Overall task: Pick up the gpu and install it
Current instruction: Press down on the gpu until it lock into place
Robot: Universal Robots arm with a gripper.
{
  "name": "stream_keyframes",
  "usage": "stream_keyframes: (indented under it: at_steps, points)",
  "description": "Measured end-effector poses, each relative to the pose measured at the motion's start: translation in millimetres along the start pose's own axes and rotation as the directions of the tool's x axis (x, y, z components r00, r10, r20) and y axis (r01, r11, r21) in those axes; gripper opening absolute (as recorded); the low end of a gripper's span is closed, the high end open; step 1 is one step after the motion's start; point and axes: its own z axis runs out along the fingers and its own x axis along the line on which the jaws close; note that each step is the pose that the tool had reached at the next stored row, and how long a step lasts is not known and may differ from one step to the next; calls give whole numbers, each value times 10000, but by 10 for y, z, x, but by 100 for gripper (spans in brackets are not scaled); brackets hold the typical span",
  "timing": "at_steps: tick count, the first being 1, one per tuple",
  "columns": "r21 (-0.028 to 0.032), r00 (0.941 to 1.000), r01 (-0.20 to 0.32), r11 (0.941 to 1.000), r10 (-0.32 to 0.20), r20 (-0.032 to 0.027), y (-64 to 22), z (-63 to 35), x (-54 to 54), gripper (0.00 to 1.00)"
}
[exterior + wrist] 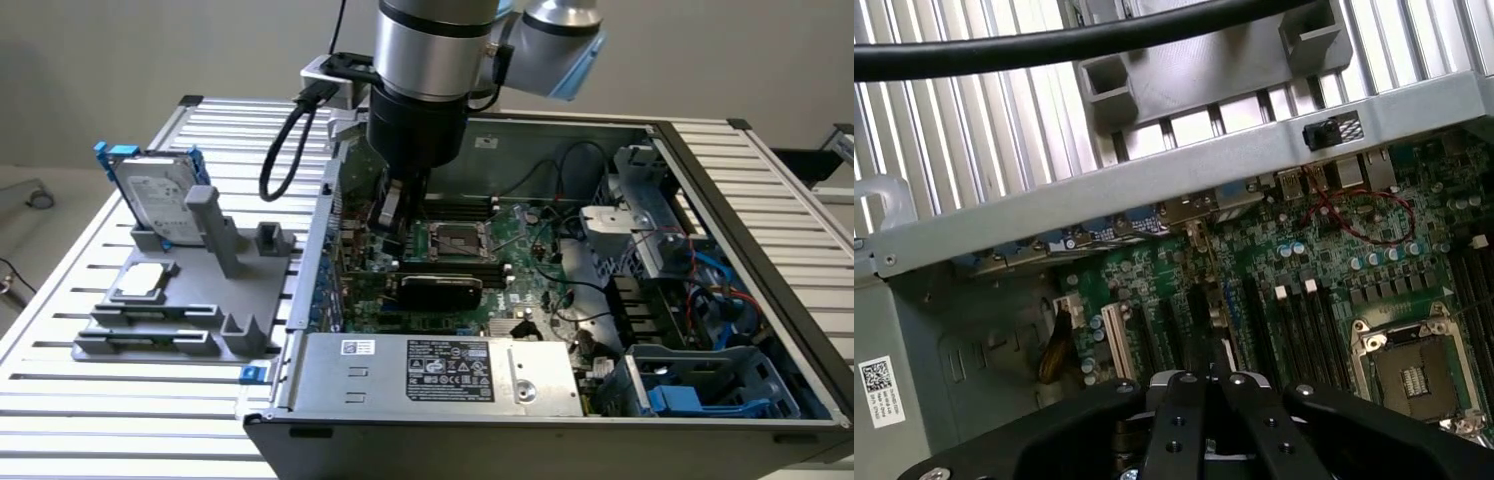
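Inside the open computer case [747, 250], lowered over the motherboard [467, 250] near its 9 o'clock edge in the exterior view, hangs the pincer [390, 225], drawn fully together with nothing seen gripped between the fingers [1179, 420]. Just toward 5 o'clock from the pincer, standing on edge across the board below the empty CPU socket [451, 240], rests the gpu [438, 291], black rounded shroud facing sideways, apart from the fingertips. Directly beneath the closed fingers in the wrist view: rows of long black expansion slots [1199, 320] and a white slot [1116, 335] on the green board, with the square socket [1414, 375] off to one side. Toward 6 o'clock in the case, a silver power supply [441, 370] with a black label; toward 3 o'clock, drive cages [641, 225] and blue brackets [694, 400]. Outside the case, at 9 o'clock on the slatted metal tabletop [80, 290], stands a grey fixture [187, 300] carrying an upright silver hard drive with blue rails [154, 195] and a small square silver chip [144, 280]. Looping from the arm [427, 60] toward the case wall, a black cable [280, 160].
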Motion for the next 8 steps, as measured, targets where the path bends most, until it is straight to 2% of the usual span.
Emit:
stream_keyframes:
  at_steps: [8]
  points:
    - [0, 10000, 1, 10000, -1, -1, 0, -1, 0, 11]
